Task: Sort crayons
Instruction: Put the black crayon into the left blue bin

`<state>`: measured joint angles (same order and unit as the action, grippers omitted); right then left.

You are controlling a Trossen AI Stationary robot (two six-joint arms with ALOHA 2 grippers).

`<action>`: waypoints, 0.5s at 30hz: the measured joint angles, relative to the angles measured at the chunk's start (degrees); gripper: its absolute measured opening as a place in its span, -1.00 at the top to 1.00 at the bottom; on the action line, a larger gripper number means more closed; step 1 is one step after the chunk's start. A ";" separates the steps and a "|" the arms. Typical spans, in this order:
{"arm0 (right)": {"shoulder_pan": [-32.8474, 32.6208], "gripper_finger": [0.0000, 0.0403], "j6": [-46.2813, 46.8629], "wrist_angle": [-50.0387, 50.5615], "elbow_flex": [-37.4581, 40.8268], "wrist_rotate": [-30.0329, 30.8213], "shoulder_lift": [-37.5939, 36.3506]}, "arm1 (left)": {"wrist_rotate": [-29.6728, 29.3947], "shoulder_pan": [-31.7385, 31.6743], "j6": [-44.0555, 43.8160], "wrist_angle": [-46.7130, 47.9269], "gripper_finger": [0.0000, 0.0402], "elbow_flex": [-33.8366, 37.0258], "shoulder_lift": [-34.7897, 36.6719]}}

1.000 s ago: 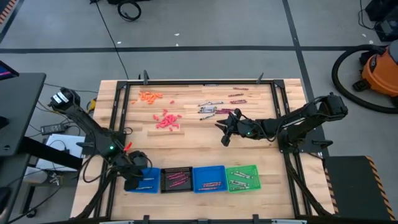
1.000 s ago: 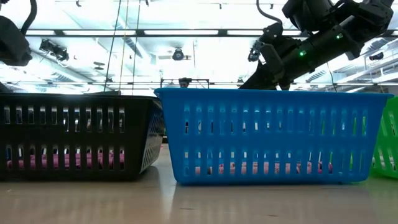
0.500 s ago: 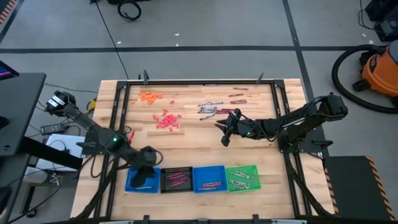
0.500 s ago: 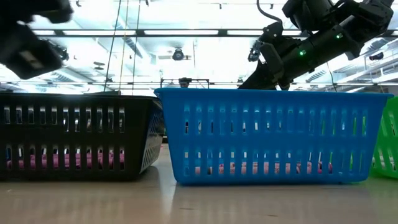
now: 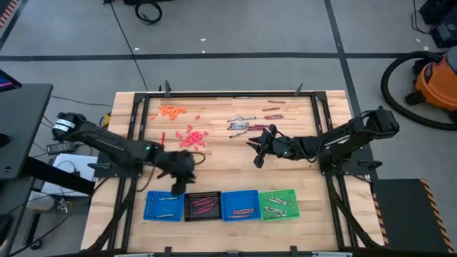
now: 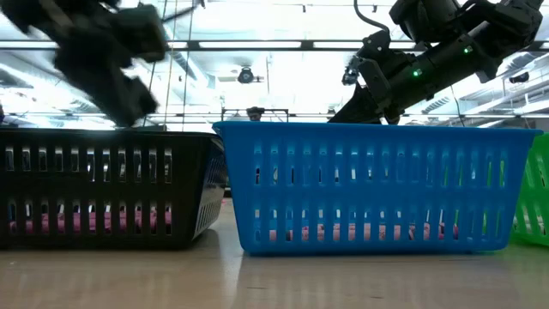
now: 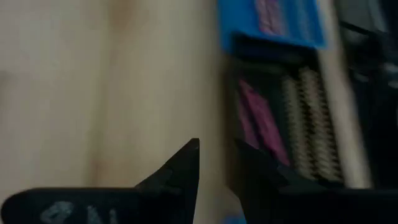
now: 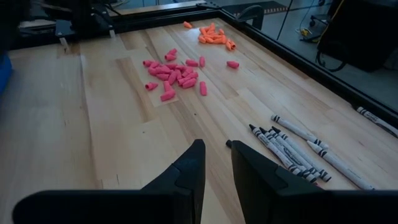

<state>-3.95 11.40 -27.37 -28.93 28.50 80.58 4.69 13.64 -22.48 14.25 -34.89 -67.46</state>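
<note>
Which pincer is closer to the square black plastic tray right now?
Left. The left pincer hangs just beyond the black plastic tray's far edge; the right pincer waits mid-table near the loose grey crayons.

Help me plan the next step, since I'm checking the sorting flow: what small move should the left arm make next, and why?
Probably carry the left tool on toward the loose grey crayons. It hangs just beyond the black tray's far edge with nothing visible between its fingers, and unsorted crayons lie at the table's far side. The right tool waits beside them.
</note>
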 joint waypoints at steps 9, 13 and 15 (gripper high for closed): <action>0.00 0.57 0.32 -0.48 0.00 0.23 0.00 | -6.02 -14.08 8.09 -15.60 0.49 0.00 -10.65; 0.00 0.57 0.11 -0.46 -0.01 0.30 0.00 | -6.32 -19.05 10.60 -21.68 0.49 0.00 -14.87; 0.00 0.57 -0.27 -0.41 -0.01 0.33 0.00 | -6.32 -20.95 11.53 -24.57 0.49 -0.02 -17.04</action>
<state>-3.95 11.13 -27.79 -28.93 28.83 80.58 -1.63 -7.31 -10.95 -10.32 -34.91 -84.50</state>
